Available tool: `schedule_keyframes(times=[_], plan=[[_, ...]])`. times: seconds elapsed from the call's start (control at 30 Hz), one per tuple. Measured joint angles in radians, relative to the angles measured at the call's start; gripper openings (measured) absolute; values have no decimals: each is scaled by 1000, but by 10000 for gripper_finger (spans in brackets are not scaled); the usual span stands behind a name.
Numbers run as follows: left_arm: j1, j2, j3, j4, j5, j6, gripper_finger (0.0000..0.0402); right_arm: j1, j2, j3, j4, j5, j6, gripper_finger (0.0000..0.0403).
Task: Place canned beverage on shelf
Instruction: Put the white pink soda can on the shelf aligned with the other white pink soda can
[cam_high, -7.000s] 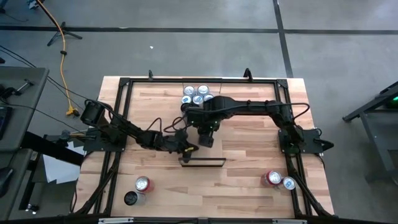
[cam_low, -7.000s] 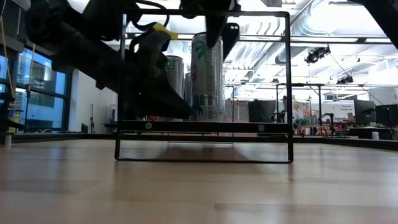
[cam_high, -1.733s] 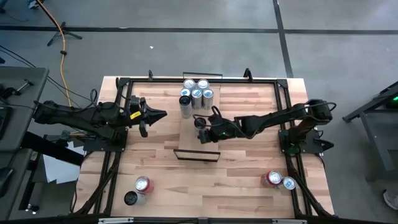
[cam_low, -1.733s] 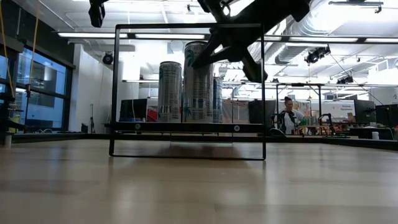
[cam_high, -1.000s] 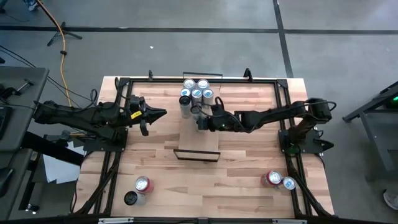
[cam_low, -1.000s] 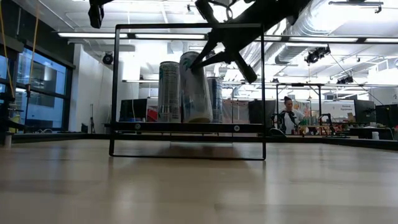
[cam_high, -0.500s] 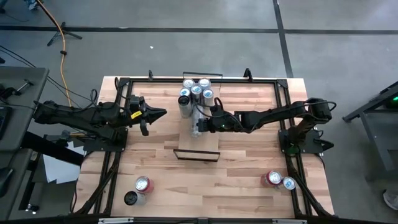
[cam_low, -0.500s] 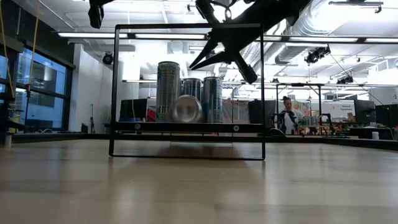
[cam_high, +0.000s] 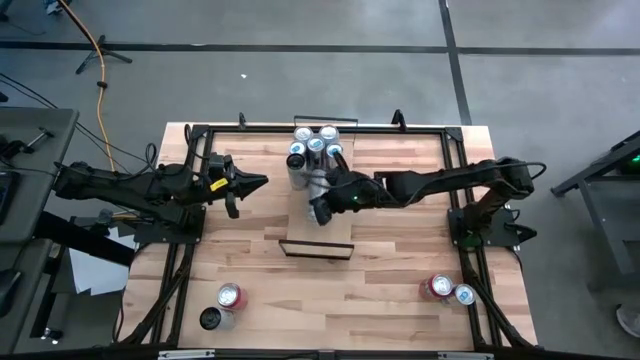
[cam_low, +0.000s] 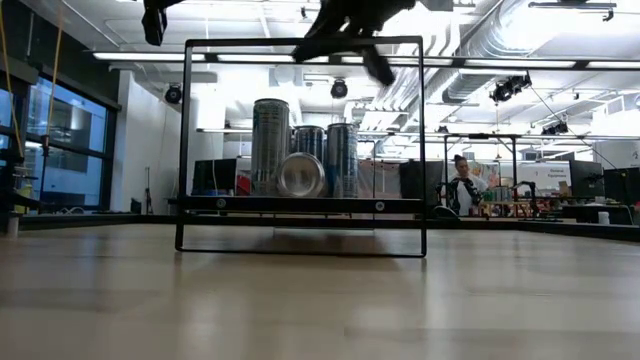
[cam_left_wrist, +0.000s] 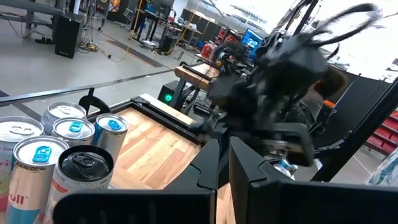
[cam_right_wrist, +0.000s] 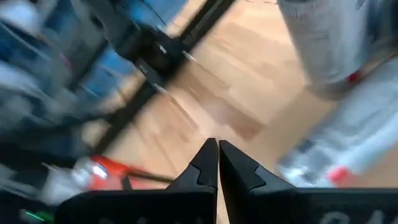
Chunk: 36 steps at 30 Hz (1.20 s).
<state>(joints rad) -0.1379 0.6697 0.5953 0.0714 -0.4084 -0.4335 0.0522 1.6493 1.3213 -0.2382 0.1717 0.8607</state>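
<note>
A silver beverage can lies on its side on the shelf, a light-wood plank with a black frame, its round end facing the near edge. From above the can shows just past my right gripper. That gripper is shut and hangs above the can, high near the frame's top bar. In its wrist view the shut fingers hold nothing. My left gripper waits shut at the left, clear of the shelf.
Several upright cans stand clustered at the shelf's far end, also in the left wrist view. Two cans stand near left, two more near right. A black rail frame rings the tabletop.
The can on the shelf has tipped from a lean beside my right gripper onto its side, its end now facing the near edge. My right gripper has risen and shifted a little toward the table's near edge, over the fallen can.
</note>
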Motion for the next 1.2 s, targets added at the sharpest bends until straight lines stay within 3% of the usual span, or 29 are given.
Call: schedule_keyframes(times=[0.17,0.4,0.5,0.87,1.0,1.2], plan=[[0,0,0,0,0,15,0,4,0,162,-258,62,-153,0],[0,0,0,0,0,52,0,-25,-1,221,-284,-8,-126,14],[0,0,0,0,0,52,0,-38,-1,221,-316,-2,-118,56],[0,0,0,0,2,52,0,-2,1,295,-253,-53,-245,292],[0,0,0,0,3,52,0,23,1,299,-193,-80,-291,328],[0,0,0,0,8,52,0,37,0,299,-87,-30,-256,336]])
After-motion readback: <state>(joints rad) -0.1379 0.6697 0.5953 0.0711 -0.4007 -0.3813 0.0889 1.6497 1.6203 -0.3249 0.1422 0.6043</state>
